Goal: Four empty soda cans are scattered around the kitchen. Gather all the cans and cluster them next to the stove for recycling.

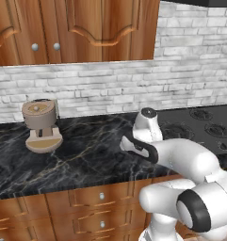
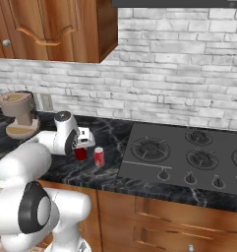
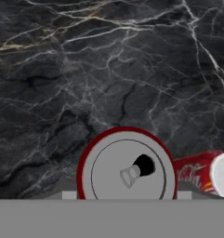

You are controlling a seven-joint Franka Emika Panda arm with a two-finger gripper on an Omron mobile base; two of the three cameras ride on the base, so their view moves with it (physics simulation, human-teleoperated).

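- The gripper [image 2: 80, 146] is down over the black marble counter [image 1: 86, 150], just left of the stove [image 2: 189, 152], with a red soda can [image 2: 80, 153] right under the hand.
- In the hand view that can [image 3: 126, 167] sits between the finger tips, its grey top and pull tab facing the camera; the jaws look pressed against its sides, so I call it pinched, though the tips themselves are nearly cut off at the bottom edge.
- A second soda can [image 2: 99, 156] stands upright just beside the first one, near the stove's left edge; in the hand view it leans in at the right border [image 3: 201, 173], partly cropped.
- My read on progress: one can looks parked by the stove already, a second is at the spot but not yet let go, and two more would need fetching.
- Whether the held can touches the counter or hangs just above it, I cannot tell.
- In the left base view the arm's white body covers both cans but not the gripper.
- The beige coffee machine [image 1: 41, 124] stands well apart to the left on the counter.
- The stove's far right side runs out of the pictures.
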